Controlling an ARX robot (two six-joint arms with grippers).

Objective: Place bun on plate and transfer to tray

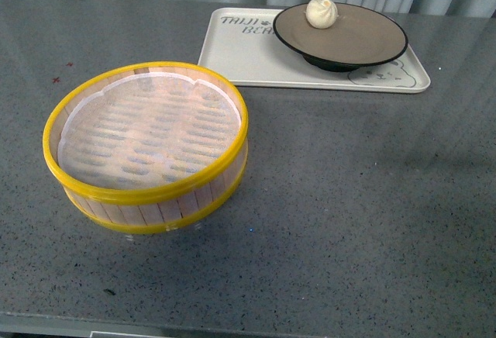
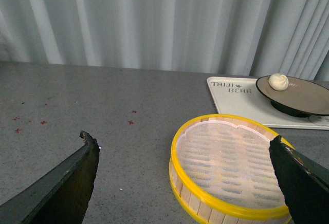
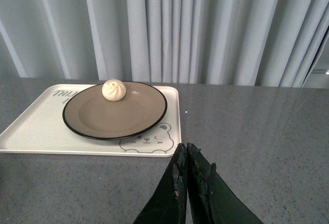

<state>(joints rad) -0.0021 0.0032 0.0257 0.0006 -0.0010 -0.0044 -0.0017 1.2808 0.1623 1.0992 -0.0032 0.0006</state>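
The small cream-white bun [image 1: 321,12] [image 2: 278,81] [image 3: 113,90] rests near the far edge of the tan plate [image 1: 364,39] [image 2: 308,96] [image 3: 103,116] with its black rim. That plate stands on the cream-white tray [image 1: 240,55] [image 2: 234,98] [image 3: 36,129] at the back right of the table. Neither arm shows in the front view. My left gripper [image 2: 185,147] is open, its fingers spread wide and held back short of the bamboo steamer. My right gripper [image 3: 184,149] is shut on nothing, held back well short of the tray.
A round bamboo steamer basket [image 1: 147,146] [image 2: 229,165] with yellow rims and a white liner stands at front left, with nothing in it. The grey speckled tabletop [image 1: 364,198] stretches around it. White curtains [image 3: 205,29] hang behind the table.
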